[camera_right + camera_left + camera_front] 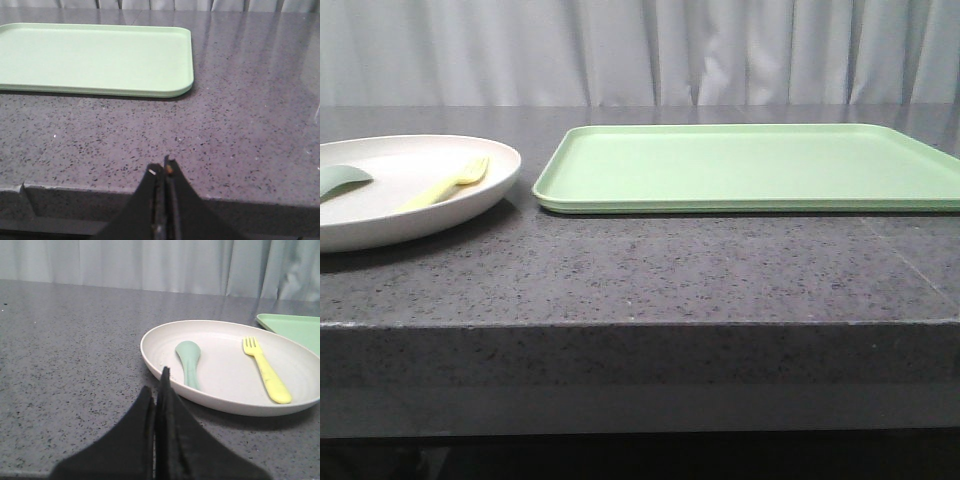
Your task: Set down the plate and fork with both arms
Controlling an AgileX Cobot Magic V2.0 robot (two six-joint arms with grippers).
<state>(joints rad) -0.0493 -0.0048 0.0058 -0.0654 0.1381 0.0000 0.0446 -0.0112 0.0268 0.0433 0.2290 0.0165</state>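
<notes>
The cream plate [380, 215] lies at the left of the stone table; it also shows in the left wrist view [225, 347]. On it lies the pale-yellow fork [450, 183], seen in the left wrist view too [267, 372], tines pointing away. My left gripper [156, 385] is shut and empty, low over the table just short of the plate's near rim. My right gripper [164, 167] is shut and empty, at the table's front edge, well short of the tray. Neither gripper shows in the front view.
A grey-green spoon [189, 360] lies on the plate beside the fork [340, 180]. A flat light-green tray [750, 165] lies right of the plate [95, 57]. The table's front edge [640, 322] runs across the front. A curtain hangs behind.
</notes>
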